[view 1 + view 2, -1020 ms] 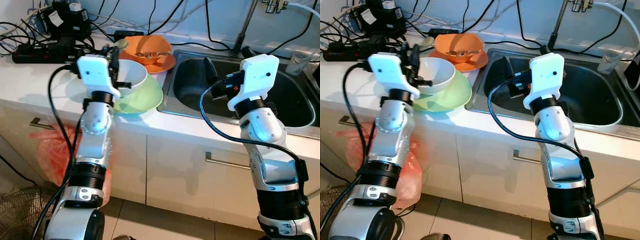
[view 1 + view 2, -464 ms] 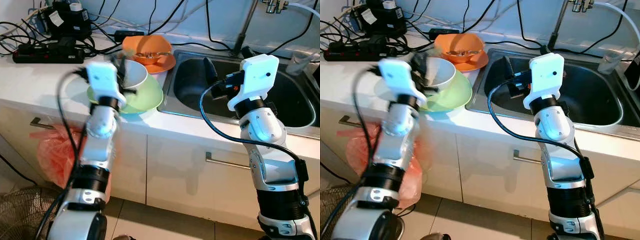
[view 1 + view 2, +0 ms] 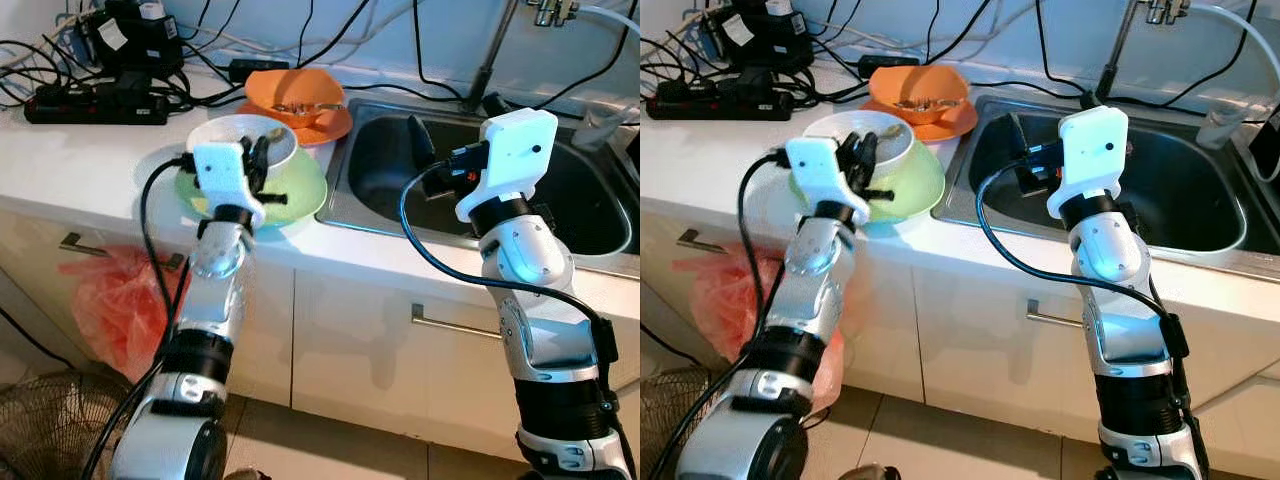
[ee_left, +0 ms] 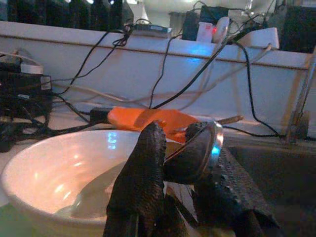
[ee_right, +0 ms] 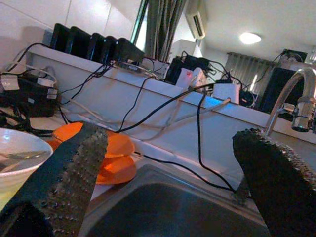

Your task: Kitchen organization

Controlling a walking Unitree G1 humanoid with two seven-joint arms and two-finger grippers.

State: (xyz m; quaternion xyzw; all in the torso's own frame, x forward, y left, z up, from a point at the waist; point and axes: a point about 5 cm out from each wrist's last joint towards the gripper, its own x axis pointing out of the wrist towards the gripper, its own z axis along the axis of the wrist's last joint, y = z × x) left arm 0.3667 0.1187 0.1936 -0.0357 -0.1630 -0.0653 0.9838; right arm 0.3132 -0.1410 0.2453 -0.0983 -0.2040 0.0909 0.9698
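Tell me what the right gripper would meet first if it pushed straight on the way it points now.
The open right gripper points over the sink toward the back wall. Probably the black cable draped there comes first, then the wall; depth is hard to judge.

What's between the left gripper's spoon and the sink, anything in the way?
Nothing visible blocks it. The left gripper is shut on the spoon above the white bowl, which is nested in the green bowl. The sink lies just to its right across bare counter edge. The right gripper hovers open over the basin.
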